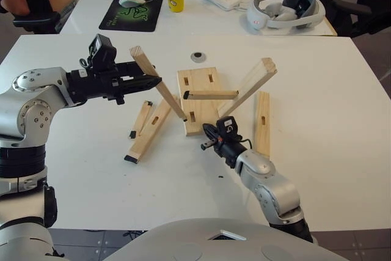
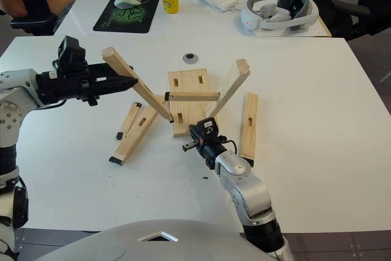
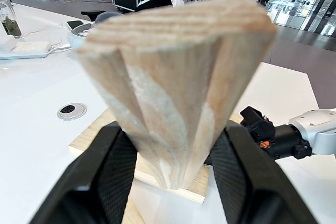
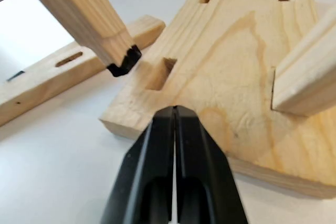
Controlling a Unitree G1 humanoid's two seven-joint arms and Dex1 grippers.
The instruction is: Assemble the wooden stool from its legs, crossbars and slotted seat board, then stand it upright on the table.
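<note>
— Where does the seat board (image 1: 198, 80) lie?

— Flat near the middle of the tabletop (image 1: 330, 108), a little toward its far edge, with the slots facing up.

— And the left tool (image 1: 153, 81)?

— It hangs over the tabletop on the board's left side, clamped on the upper part of the held leg (image 1: 168, 97). In the left wrist view its dark pads (image 3: 113, 166) press on both sides of the wood. The leg slants down toward the board. Its black-capped end (image 4: 125, 62) is at the board's left edge, just beside the near left slot (image 4: 163, 72). Whether that end touches the board cannot be told.

— What about the right tool (image 4: 175, 111)?

— Its fingers are pressed together with nothing between them. The tips point at the board's near edge, just short of it and roughly in line with that same slot.

— And the other parts?

— The standing leg (image 1: 253, 84) rises at a slant from the board's right side, leaning toward the tabletop's right edge. The crossbar (image 1: 211, 95) runs from it leftward over the board. The flat leg (image 1: 263, 123) lies just beside the board on the right. On the left, the loose leg (image 1: 149, 129) and the short crossbar (image 1: 142, 118) lie side by side.
</note>
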